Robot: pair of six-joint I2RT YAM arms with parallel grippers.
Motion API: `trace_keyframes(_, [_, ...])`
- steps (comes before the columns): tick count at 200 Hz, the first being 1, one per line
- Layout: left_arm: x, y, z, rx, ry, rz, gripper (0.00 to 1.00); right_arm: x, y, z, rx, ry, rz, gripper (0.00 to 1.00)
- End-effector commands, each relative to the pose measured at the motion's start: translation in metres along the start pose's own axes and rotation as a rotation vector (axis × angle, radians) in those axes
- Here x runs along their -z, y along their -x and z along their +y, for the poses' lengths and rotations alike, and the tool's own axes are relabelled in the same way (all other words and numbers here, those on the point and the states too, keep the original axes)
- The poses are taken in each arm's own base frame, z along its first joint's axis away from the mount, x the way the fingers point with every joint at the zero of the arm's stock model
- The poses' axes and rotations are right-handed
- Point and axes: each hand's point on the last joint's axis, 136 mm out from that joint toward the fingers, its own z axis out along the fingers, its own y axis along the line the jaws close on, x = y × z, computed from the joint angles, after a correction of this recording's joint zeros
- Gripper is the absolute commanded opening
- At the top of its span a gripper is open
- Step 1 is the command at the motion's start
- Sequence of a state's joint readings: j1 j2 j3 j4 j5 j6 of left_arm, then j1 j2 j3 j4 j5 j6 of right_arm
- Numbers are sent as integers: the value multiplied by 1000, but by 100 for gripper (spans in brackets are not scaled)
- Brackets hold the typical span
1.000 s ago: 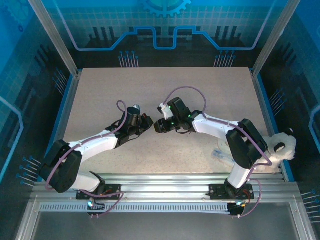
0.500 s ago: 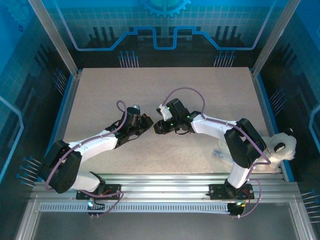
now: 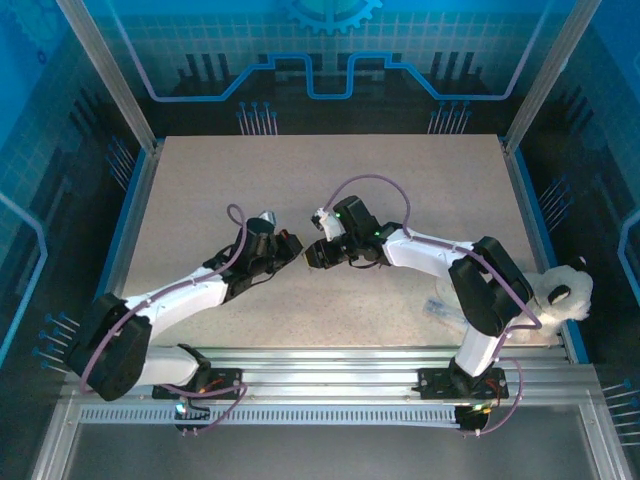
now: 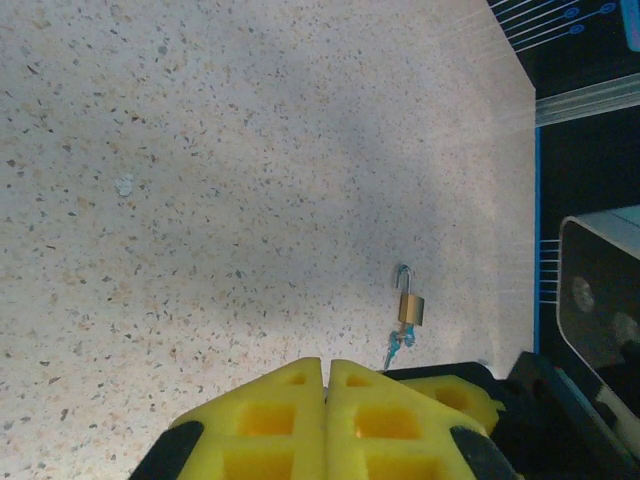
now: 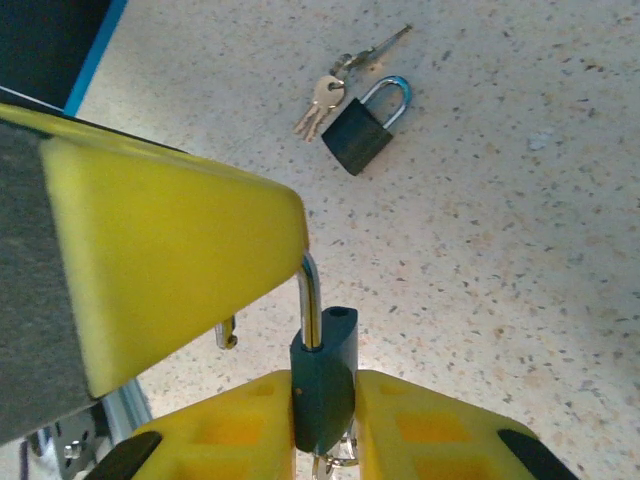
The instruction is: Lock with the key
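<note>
Padlock (image 5: 323, 385) body clamped in right jaws, left jaws closed

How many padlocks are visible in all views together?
3: a dark padlock in the right hand, a blue-shackled padlock lying beside keys, a brass padlock lying on the table. More may be hidden.

A table (image 3: 330, 170) with a speckled beige top fills the middle of the cell, with blue trim (image 3: 127, 215) along its left and right edges. Ribbed aluminium rails (image 3: 330, 362) run along its near edge, and a grey panel (image 3: 320, 450) lies in front of them. Slanted aluminium posts (image 3: 107, 72) rise from the far corners. The back wall (image 3: 420, 40) is translucent blue, printed with a grid, circuit lines and a gear. The side walls (image 3: 40, 160) match it. The light is soft and even, leaving faint broad shadows on the tabletop.
</note>
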State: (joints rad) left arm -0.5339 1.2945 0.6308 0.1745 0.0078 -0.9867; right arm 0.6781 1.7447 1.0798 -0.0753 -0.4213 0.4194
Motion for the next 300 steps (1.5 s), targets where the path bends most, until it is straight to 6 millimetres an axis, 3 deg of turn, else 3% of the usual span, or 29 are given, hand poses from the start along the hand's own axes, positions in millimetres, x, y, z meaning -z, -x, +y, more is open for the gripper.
trace_keyframes(1, [15,5,-25,-54,-107,-28,0,10,8,0,-15,38,-44,17])
trace_keyframes(71, [39,5,-30,-125,-189,-80,0,21,10,25,24,194,-70,14])
trace_keyframes(195, [79,11,-18,-192,-251,-173,0,34,7,75,93,482,-37,11])
trace_keyframes(300, [102,7,-21,-216,-347,-212,0,43,5,98,130,641,-21,9])
